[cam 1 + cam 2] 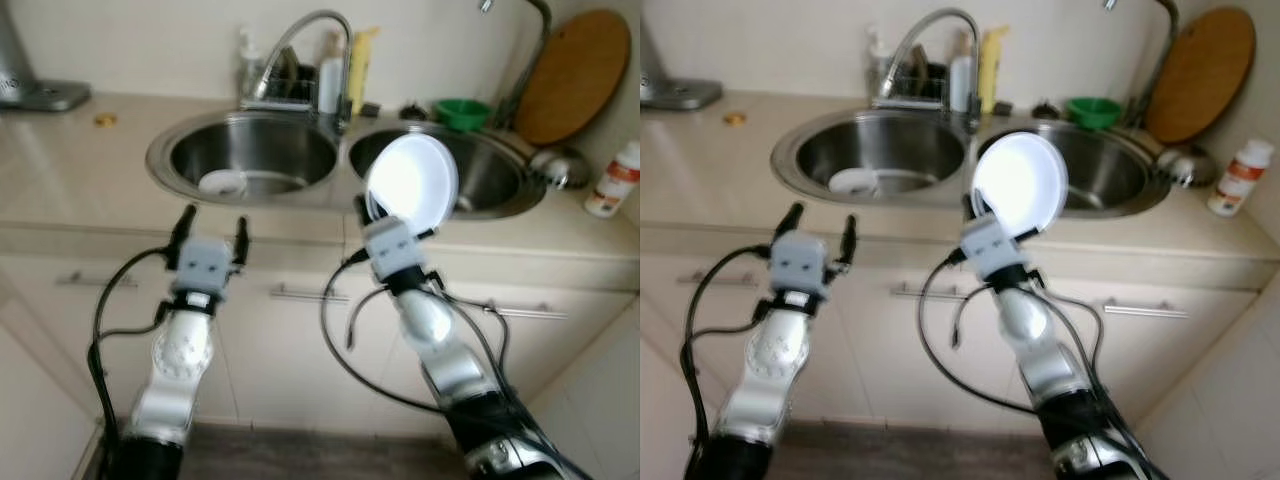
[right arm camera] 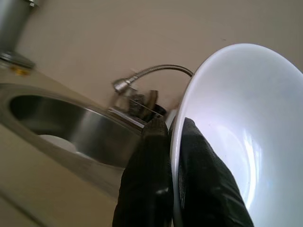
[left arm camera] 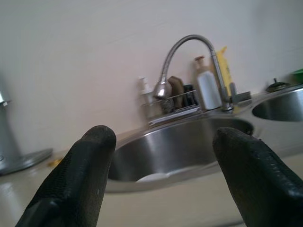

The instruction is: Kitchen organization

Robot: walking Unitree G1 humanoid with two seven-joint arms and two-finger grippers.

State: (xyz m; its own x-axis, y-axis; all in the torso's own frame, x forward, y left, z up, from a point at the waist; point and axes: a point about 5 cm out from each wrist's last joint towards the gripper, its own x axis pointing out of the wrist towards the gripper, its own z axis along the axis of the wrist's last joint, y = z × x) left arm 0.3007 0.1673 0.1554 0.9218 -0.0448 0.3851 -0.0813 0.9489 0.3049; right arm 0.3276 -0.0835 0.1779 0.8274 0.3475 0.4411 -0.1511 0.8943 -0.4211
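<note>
Pinched only at its rim by the right gripper [image 2: 168,156], the white plate [image 1: 412,178] may slip, seemingly into the sink [image 1: 330,185]; left gripper [image 1: 211,232] spread empty.

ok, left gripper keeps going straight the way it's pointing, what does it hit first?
Probably the counter edge, then the left sink with the white dish in it. The left gripper is open and points at that basin; depth is unclear.
</note>
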